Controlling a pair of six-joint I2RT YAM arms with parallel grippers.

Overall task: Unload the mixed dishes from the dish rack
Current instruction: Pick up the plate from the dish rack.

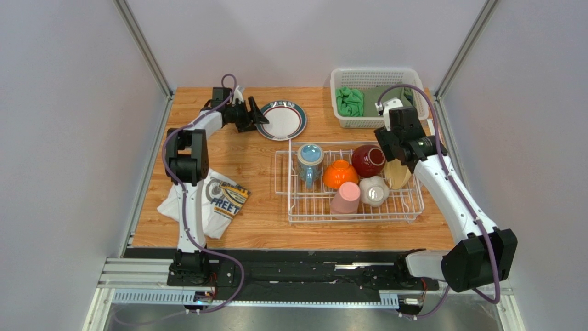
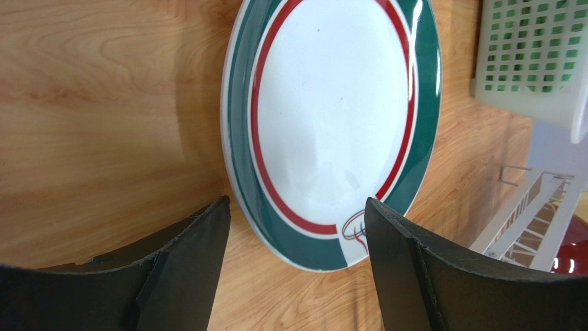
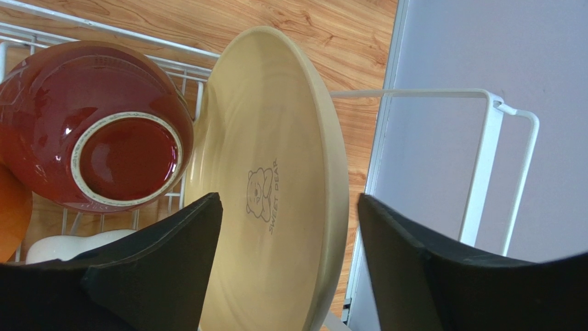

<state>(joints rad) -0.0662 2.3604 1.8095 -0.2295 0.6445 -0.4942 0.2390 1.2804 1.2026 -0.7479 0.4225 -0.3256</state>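
Green plate out, rack's 11 o'clock; left claw open, empty; right claw open astride tan plate; other dishes racked.

Bright, even light; soft shadows, faint sheen on the plate.

The wooden tabletop carries a plate by its far edge, a basket in the far right corner, the dish rack mid-right, and a T-shirt near the left edge.

The white plate has a green rim and red ring, the tan plate a bear print.
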